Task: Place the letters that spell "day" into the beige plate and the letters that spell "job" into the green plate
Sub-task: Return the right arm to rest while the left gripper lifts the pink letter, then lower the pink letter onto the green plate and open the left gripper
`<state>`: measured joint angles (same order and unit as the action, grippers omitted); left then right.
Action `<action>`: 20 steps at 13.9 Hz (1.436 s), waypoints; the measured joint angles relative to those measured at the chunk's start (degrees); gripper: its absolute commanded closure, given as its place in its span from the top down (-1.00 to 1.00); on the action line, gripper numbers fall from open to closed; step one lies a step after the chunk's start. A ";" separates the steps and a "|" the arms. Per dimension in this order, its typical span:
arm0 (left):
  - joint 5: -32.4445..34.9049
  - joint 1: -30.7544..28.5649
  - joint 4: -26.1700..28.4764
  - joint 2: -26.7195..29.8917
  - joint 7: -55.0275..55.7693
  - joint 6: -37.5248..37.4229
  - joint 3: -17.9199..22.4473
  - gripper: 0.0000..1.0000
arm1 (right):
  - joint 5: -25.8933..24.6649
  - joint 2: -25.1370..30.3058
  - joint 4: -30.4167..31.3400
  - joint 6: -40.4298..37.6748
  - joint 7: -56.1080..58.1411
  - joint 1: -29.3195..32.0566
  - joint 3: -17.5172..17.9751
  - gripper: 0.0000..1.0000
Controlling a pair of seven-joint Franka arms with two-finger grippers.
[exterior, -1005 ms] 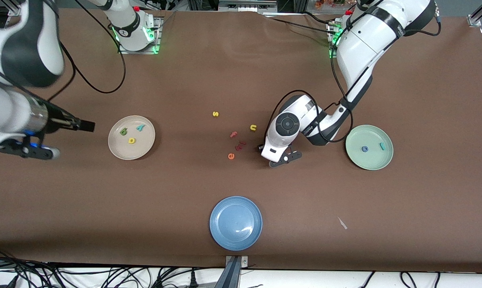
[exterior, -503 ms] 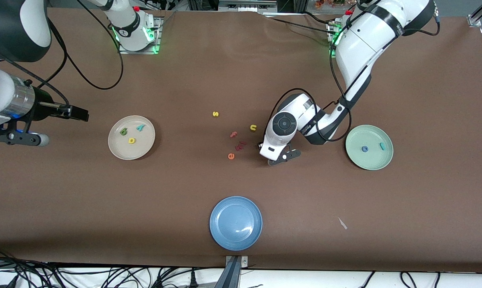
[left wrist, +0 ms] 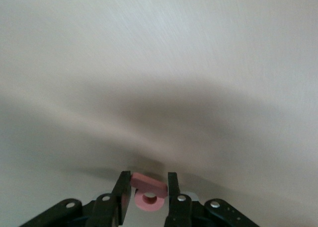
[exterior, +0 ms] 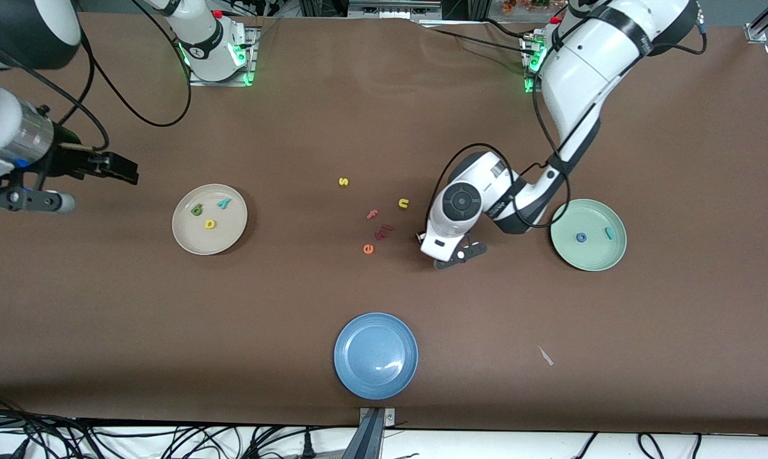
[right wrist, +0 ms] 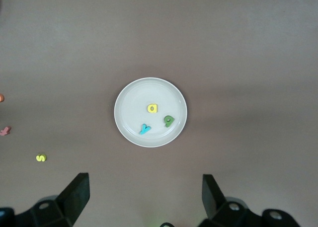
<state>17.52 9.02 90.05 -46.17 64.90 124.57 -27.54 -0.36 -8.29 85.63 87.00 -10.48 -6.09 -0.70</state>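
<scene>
Pinching salmon b (left wrist: 148,196) between left tool (left wrist: 147,199) fingers, low over counter (exterior: 384,127) between loose-letter cluster and green plate (exterior: 588,258): you hold it because it's last "job" piece. Blue o (exterior: 581,238), teal j (exterior: 608,233) already in plate. Beige plate (exterior: 186,239) holds d, a, y (done). Right tool (right wrist: 144,199) spread wide, empty, waiting high beside beige plate.
</scene>
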 measured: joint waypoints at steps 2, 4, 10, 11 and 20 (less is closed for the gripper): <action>0.00 -5.04 -0.37 2.42 -3.01 -4.19 -2.39 -0.79 | -0.01 2.37 1.34 0.22 0.04 2.46 1.29 1.00; 0.00 -10.46 -0.38 5.07 -8.66 -9.37 -3.92 -0.79 | 0.00 4.34 2.71 0.32 0.05 4.05 1.58 1.00; 0.06 -22.86 0.90 6.92 -30.65 -17.50 -3.51 -0.78 | 0.87 8.06 7.95 2.32 0.48 6.32 3.34 1.00; 0.06 -25.48 1.78 6.88 -34.87 -17.63 -3.39 -0.77 | 1.13 8.05 7.97 2.32 1.21 6.57 3.40 1.00; 2.52 -33.45 10.47 6.53 -46.28 -17.96 -3.88 1.00 | 1.43 7.85 8.07 1.16 2.31 6.86 3.52 1.00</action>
<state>20.04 -24.43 100.52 -39.65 18.62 106.61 -31.42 1.08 -0.44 93.70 88.16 -8.17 0.77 2.83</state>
